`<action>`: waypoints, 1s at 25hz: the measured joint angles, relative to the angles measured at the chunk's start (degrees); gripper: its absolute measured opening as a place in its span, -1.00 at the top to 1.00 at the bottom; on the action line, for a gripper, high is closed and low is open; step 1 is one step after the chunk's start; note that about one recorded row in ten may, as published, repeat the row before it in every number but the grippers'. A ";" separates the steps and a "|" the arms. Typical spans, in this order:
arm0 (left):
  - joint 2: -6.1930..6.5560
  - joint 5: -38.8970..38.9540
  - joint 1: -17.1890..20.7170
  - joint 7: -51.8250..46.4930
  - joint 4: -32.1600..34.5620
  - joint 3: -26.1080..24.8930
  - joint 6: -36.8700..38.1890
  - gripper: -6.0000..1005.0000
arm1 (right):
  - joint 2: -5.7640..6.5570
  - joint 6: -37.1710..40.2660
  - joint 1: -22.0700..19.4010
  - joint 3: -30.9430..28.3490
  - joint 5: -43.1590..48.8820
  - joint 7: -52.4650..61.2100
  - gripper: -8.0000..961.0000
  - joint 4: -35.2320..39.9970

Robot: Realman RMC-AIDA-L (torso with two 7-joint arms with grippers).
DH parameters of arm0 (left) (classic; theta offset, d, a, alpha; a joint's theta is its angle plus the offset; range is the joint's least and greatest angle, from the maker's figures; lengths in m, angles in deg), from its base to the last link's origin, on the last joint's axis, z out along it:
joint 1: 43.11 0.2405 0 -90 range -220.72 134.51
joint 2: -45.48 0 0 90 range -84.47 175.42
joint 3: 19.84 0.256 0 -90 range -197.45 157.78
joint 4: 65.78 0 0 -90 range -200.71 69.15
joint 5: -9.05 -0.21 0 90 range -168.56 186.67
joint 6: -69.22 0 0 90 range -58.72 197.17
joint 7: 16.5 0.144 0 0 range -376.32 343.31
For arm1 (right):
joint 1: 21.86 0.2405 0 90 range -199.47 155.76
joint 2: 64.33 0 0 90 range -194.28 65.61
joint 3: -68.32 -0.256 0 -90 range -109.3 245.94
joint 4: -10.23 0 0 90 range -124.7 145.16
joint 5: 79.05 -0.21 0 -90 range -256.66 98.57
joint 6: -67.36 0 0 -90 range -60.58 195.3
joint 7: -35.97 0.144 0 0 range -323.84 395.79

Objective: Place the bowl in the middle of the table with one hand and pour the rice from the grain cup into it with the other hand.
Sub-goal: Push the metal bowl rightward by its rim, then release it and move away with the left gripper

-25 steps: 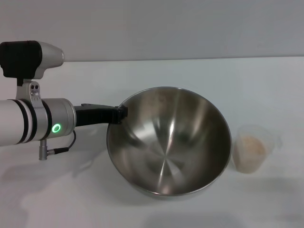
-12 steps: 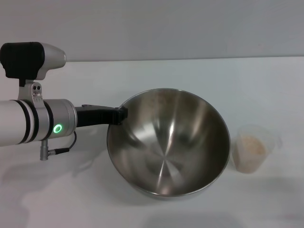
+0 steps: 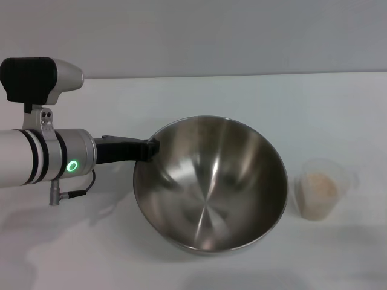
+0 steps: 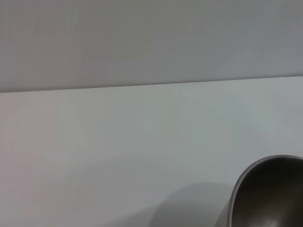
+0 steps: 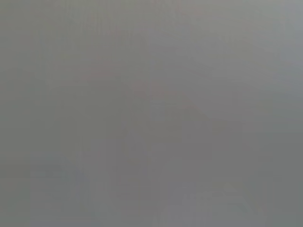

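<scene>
The large steel bowl sits near the middle of the white table, tilted with its left rim raised. My left gripper reaches in from the left and is shut on the bowl's left rim. The bowl's edge also shows in the left wrist view. The translucent grain cup stands upright to the right of the bowl, holding off-white rice. The bowl holds no rice. My right gripper is out of view; the right wrist view shows only plain grey.
The table's far edge meets a grey wall at the back. Bare tabletop lies behind the bowl and to the right of the cup.
The bowl, held by my left gripper, has shifted slightly left and toward the front. The cup has not moved.
</scene>
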State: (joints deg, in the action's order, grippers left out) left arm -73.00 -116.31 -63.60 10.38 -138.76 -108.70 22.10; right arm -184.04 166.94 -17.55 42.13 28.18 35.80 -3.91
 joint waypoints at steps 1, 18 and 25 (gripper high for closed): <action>0.00 0.02 0.00 0.02 0.02 0.00 0.01 0.88 | 0.00 -0.03 0.00 0.00 0.00 0.00 -0.71 0.01; 0.06 0.11 -0.71 0.12 1.80 -0.03 0.30 0.88 | 0.00 -0.61 -0.01 0.00 0.20 0.00 -0.71 -0.07; 0.03 0.16 -0.52 0.86 0.71 0.00 0.46 0.71 | 0.00 -0.62 -0.01 0.00 0.26 0.00 -0.71 -0.11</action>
State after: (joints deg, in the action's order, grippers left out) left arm -72.96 -116.14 -64.11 11.23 -138.05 -108.70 22.57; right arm -184.04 166.32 -17.55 42.13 28.44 35.80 -4.02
